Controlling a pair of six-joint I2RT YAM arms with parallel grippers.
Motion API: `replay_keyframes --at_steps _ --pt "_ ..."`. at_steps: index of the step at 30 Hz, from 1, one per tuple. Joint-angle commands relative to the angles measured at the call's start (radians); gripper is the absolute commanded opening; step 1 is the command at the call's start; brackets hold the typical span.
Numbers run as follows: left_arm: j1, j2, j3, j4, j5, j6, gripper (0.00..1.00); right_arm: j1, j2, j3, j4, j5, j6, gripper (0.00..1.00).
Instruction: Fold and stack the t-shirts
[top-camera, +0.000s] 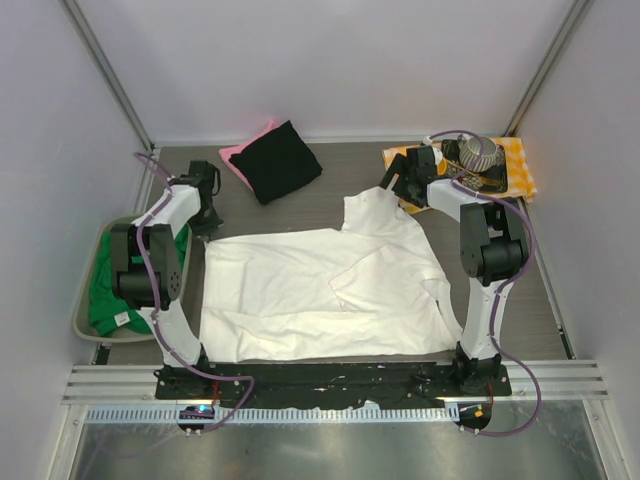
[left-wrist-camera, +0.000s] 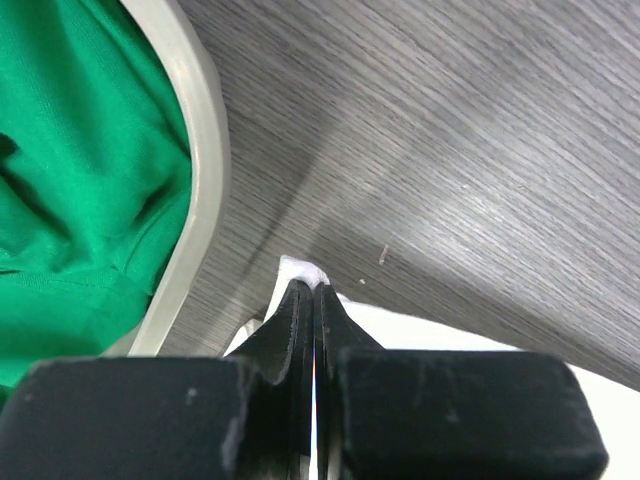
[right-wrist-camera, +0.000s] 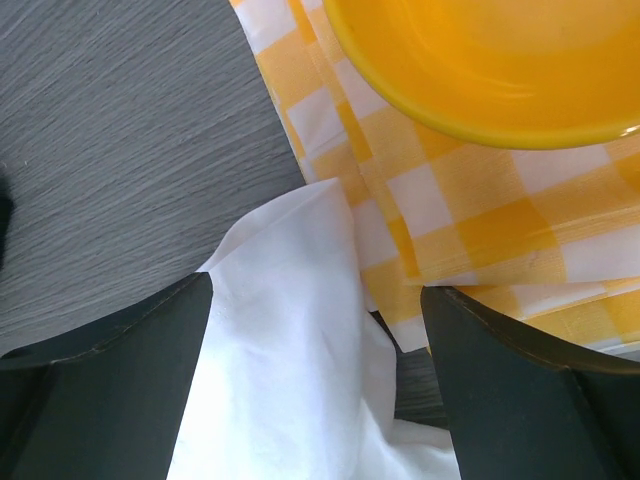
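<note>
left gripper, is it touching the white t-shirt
Touching. The left wrist view shows the left gripper shut on a corner of the white t-shirt, cloth poking past its tips.

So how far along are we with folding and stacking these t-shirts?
Done: the black t-shirt lies folded on the pink t-shirt at the far edge. In hand: the white t-shirt is spread out, the left gripper shut on one corner, the right gripper open over another. To do: folding and stacking it, then the green t-shirt, crumpled in the bin.

Grey wood-grain table (top-camera: 545, 290) enclosed by plain pale walls (top-camera: 330, 60).
</note>
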Motion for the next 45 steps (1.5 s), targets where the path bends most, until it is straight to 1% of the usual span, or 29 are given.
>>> replay_keyframes --at_steps 1,10,11,14,17,21,25,28,34,36,39,42,43,45 --pt "0.017 -0.054 -0.01 -0.023 -0.021 0.021 0.0 0.001 -0.02 0.025 0.047 -0.009 0.022 0.91" --pt "0.023 -0.079 -0.021 -0.031 -0.012 0.032 0.0 0.001 -0.094 0.029 0.049 -0.064 0.019 0.92" --pt "0.052 -0.081 -0.024 -0.031 -0.012 0.032 0.0 0.003 -0.103 0.028 0.052 -0.061 0.019 0.92" --pt "0.055 -0.088 -0.033 -0.029 -0.009 0.032 0.0 0.003 -0.129 0.031 0.052 -0.055 0.013 0.91" --pt "0.061 -0.091 -0.041 -0.028 -0.003 0.032 0.0 0.0 -0.131 0.032 0.046 -0.047 0.022 0.92" --pt "0.063 -0.094 -0.052 -0.021 -0.001 0.032 0.0 0.001 -0.125 0.005 0.046 0.002 0.045 0.91" --pt "0.064 -0.094 -0.05 -0.021 0.001 0.033 0.0 0.001 -0.088 0.008 0.049 -0.009 0.057 0.89" --pt "0.064 -0.091 -0.053 -0.02 0.002 0.033 0.0 0.001 -0.054 0.006 0.064 -0.01 0.07 0.86" --pt "0.064 -0.093 -0.056 -0.014 0.001 0.038 0.0 0.001 0.003 0.015 0.086 -0.037 0.088 0.72" --pt "0.066 -0.09 -0.055 -0.017 0.002 0.038 0.0 0.0 0.01 0.017 0.092 -0.043 0.091 0.71" --pt "0.066 -0.091 -0.055 -0.014 0.002 0.04 0.0 0.001 0.021 0.015 0.1 -0.043 0.093 0.67" --pt "0.066 -0.09 -0.056 -0.014 0.002 0.04 0.0 0.001 0.032 0.021 0.103 -0.041 0.093 0.58" --pt "0.066 -0.09 -0.056 -0.014 0.002 0.04 0.0 0.001 0.041 0.023 0.104 -0.041 0.094 0.52" --pt "0.067 -0.09 -0.058 -0.012 0.004 0.04 0.0 0.001 0.049 0.031 0.104 -0.046 0.096 0.49"
